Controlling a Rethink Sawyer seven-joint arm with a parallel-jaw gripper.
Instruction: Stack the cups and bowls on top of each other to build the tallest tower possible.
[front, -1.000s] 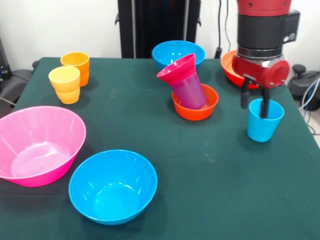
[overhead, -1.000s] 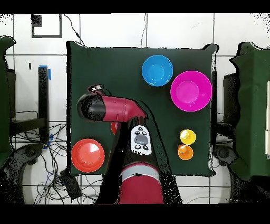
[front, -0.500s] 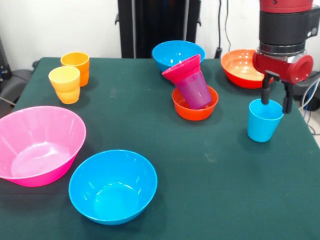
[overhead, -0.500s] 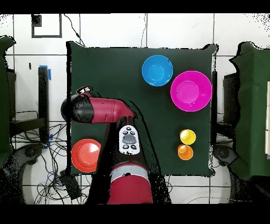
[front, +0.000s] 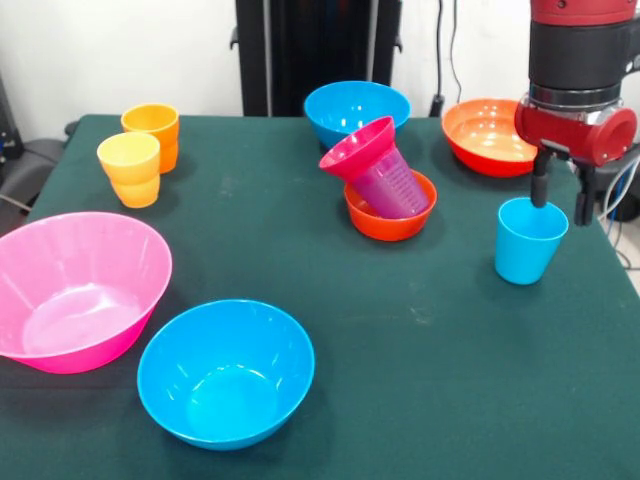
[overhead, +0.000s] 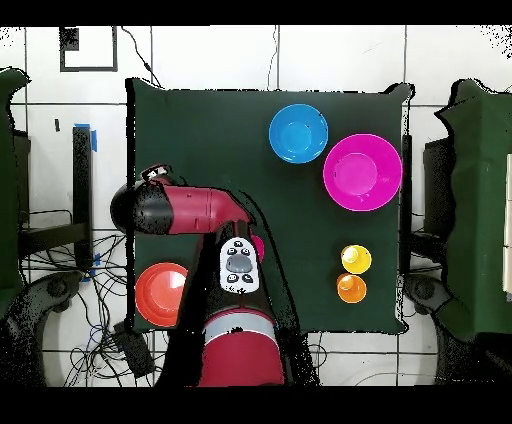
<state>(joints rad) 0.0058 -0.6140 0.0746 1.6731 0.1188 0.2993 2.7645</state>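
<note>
Since the earlier frames, the end effector (front: 563, 195) is being shifted away from the tower (front: 385, 182), out past the far rim of the light blue cup (front: 528, 240). Its fingers (front: 541, 184) are being held apart, released, with nothing between them; one is hanging just above the cup's rim, the other outside it. The cup is being left upright on the table (front: 440, 350). The tower is leaning further than before: a purple cup (front: 392, 184) capped by a magenta bowl (front: 355, 147) is tilting in a small orange-red bowl (front: 392, 218), well apart from the light blue cup. A wide orange-red bowl (front: 484, 135) is sitting just behind that cup.
</note>
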